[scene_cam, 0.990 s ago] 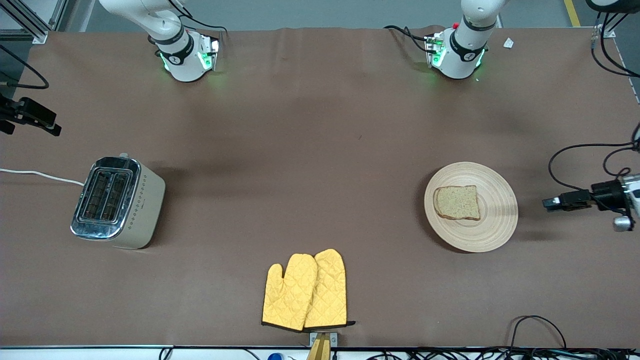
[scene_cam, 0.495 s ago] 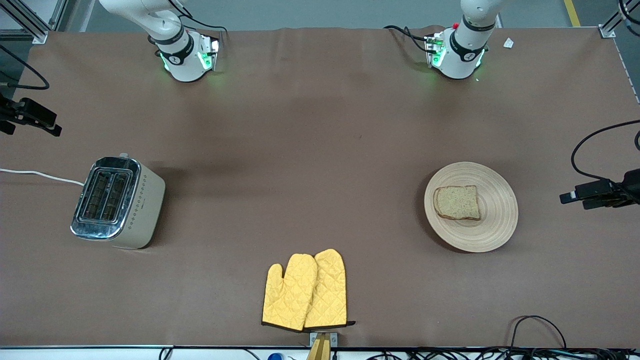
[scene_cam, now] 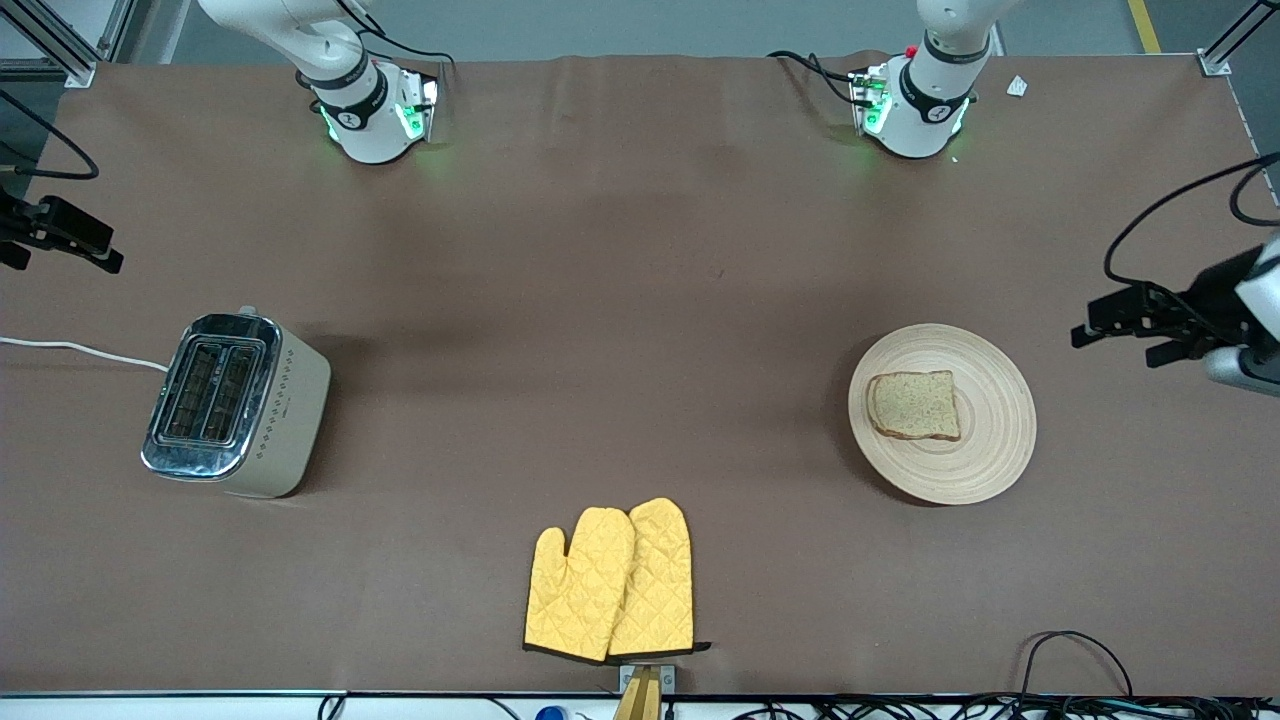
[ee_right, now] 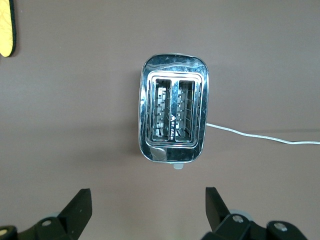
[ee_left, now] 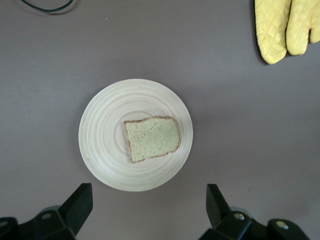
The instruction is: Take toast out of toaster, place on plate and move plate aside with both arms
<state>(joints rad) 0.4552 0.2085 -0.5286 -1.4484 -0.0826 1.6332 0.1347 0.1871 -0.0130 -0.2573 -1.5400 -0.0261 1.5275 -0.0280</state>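
The toast (scene_cam: 914, 405) lies flat on the round beige plate (scene_cam: 990, 440), toward the left arm's end of the table. In the left wrist view the toast (ee_left: 152, 138) lies near the middle of the plate (ee_left: 100, 145). My left gripper (scene_cam: 1115, 340) is open and empty, up in the air over the bare table beside the plate; its wrist view (ee_left: 148, 205) shows its jaws wide apart, clear of the plate's rim. My right gripper (scene_cam: 60, 258) waits open and empty, high beside the toaster (scene_cam: 235, 405), as its wrist view (ee_right: 148, 205) shows.
The toaster (ee_right: 174, 115) has two empty slots and a white cord (ee_right: 260, 137) running off the right arm's end. A pair of yellow oven mitts (scene_cam: 612, 580) lies near the front edge, also seen in the left wrist view (ee_left: 287, 27). Cables (scene_cam: 1075, 650) trail at the front corner.
My left gripper has risen and swung toward the bases' side. Toast, plate and right gripper have not moved.
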